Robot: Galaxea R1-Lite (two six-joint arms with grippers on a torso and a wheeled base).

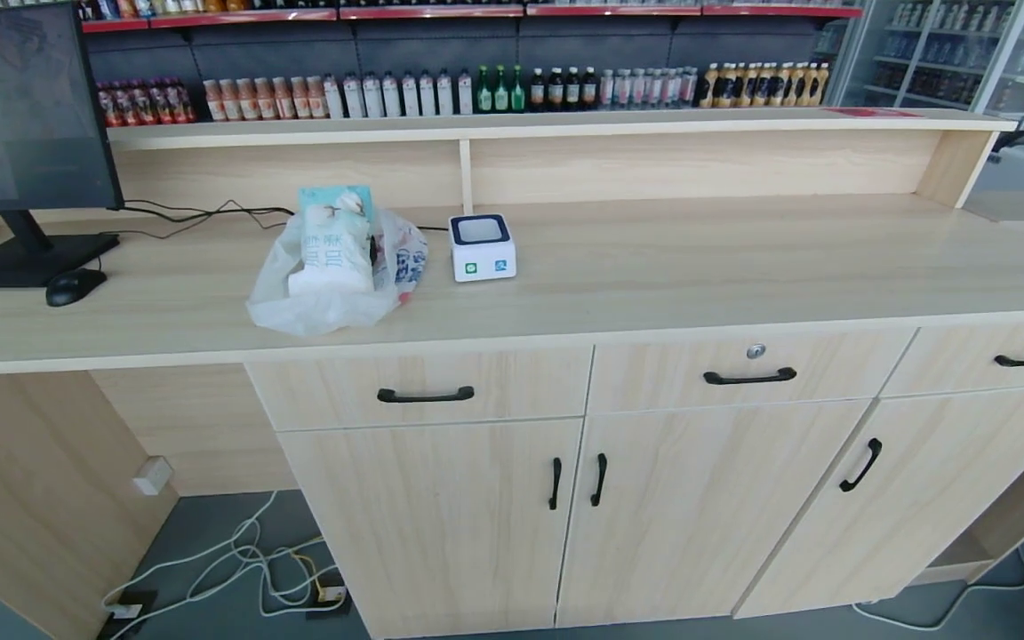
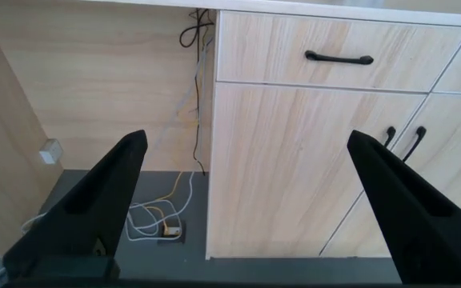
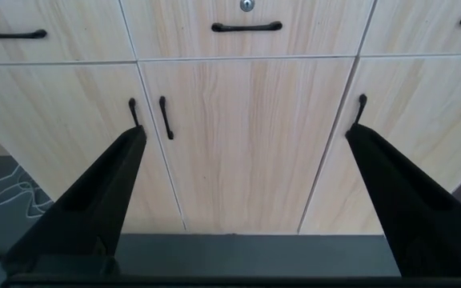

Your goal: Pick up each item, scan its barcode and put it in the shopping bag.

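A translucent white shopping bag (image 1: 334, 289) lies on the wooden counter (image 1: 654, 267), with a tall pale-blue and white packet (image 1: 332, 240) standing inside it and another printed item (image 1: 407, 262) at its right side. Just right of the bag sits a small white barcode scanner (image 1: 482, 247) with a dark top window. My left gripper (image 2: 246, 200) hangs open below counter height, facing the cabinet's left drawer and door. Lower down in front of the middle cabinet doors, my right gripper (image 3: 242, 200) is also open, with nothing between its fingers.
A monitor (image 1: 23, 116) on a stand and a black mouse (image 1: 75, 286) occupy the counter's left end, with cables behind. A raised shelf (image 1: 556, 124) runs along the back. Drawers and doors with black handles (image 1: 425, 395) lie below. Cables and a power strip (image 1: 325, 591) lie on the floor.
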